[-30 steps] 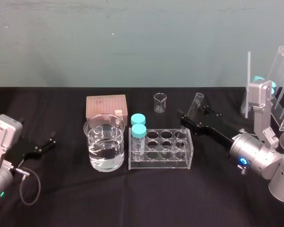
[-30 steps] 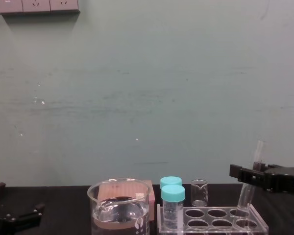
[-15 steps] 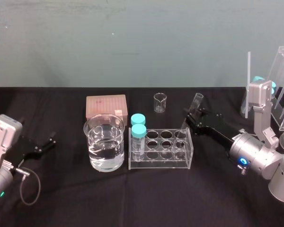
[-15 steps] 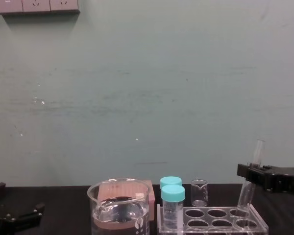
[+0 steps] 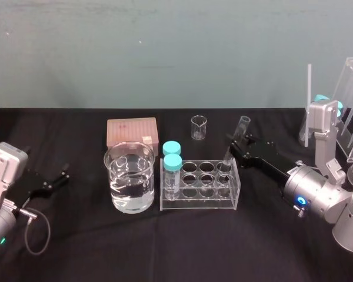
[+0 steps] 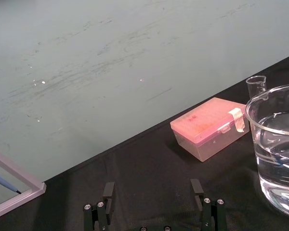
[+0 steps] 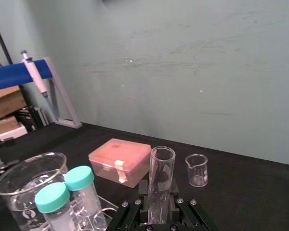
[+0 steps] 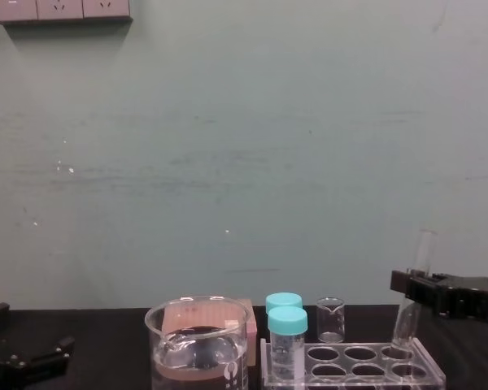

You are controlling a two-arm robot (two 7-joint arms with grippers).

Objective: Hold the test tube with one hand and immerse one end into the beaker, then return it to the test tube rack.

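At the lower left of the head view, the left end effector [image 5: 64,175] is seen low over the black table [image 5: 165,247], well apart from the glassware. In the left wrist view its fingers [image 6: 108,190] are spread wide and nothing is held between them.

Left of centre, the beaker [image 5: 115,188] is seen upright on the table and partly filled with clear liquid. A pink box [image 5: 132,132] lies just behind it. Just to the beaker's right, the test tube rack [image 5: 200,203] is seen, with two teal-capped vials [image 5: 172,161] held upright in the holes at its left end. A tiny beaker [image 5: 198,127] is placed farther back, above the rack in the frame.

At the rack's right end, the test tube [image 5: 243,126] is seen tilted, its open top leaning to the right and its rounded lower end set in the rear right hole. It is gripped at mid-height by the right end effector [image 5: 237,145], which reaches in from the right edge of the frame. In the right wrist view the tube [image 7: 161,168] is clamped between the two black fingers [image 7: 143,188].
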